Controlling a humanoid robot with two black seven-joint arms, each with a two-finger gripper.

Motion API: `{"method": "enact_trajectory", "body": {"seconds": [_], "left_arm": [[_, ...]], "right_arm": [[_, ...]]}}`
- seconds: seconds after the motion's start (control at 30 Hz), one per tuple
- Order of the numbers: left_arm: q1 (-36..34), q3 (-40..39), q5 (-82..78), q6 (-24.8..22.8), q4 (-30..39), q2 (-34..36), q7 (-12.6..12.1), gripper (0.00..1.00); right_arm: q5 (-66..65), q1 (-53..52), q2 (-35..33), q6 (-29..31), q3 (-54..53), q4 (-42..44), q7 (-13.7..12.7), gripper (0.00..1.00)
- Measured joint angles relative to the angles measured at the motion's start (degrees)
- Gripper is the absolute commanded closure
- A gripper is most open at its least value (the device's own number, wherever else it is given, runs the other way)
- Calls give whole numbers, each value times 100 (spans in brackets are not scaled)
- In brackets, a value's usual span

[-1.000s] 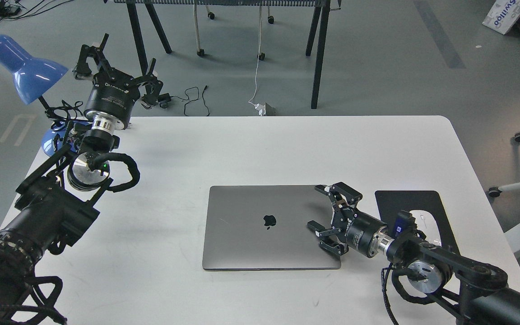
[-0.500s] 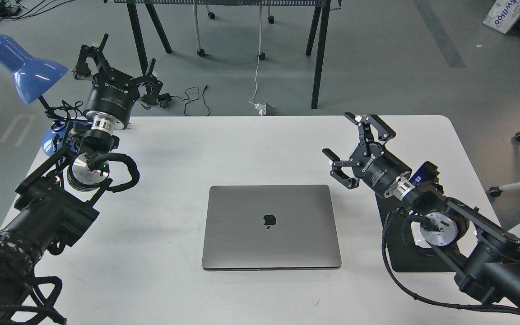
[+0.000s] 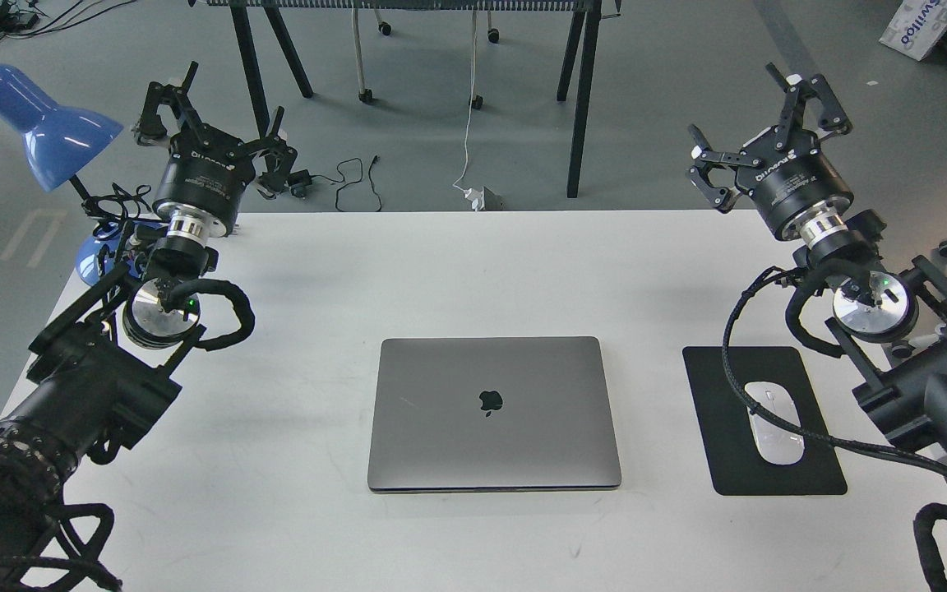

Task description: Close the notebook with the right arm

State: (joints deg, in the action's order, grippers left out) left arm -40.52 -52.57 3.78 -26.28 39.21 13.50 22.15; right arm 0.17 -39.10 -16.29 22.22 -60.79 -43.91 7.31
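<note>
The notebook (image 3: pixel 494 413), slim space-grey metal with a dark apple logo, lies shut and flat on the white table (image 3: pixel 473 263), lid up, near the middle front. Its keyboard and screen are hidden. My right gripper (image 3: pixel 757 123) is open and empty, raised over the table's far right corner, well away from the notebook. My left gripper (image 3: pixel 206 115) is open and empty, raised over the far left corner beside the blue lamp.
A black mouse pad (image 3: pixel 769 423) with a white mouse (image 3: pixel 776 422) lies right of the notebook. A blue desk lamp (image 3: pixel 42 123) stands at the far left corner. Black trestle legs (image 3: pixel 576 99) and cables are on the floor beyond the table.
My right arm has lifted off the notebook's lid and swung back up to the far right corner, baring the mouse pad and mouse. The notebook stays shut. The left arm has not moved.
</note>
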Motion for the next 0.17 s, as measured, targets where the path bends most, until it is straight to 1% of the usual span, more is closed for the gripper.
{"method": "enact_trajectory", "body": {"seconds": [0.07, 0.17], "left_arm": [[0, 0, 0, 0, 0, 2, -5, 0], [0, 0, 0, 0, 0, 3, -8, 0]], "right_arm": [[26, -96, 67, 91, 5, 248, 1, 0], [40, -157, 108, 159, 23, 376, 5, 0]]}}
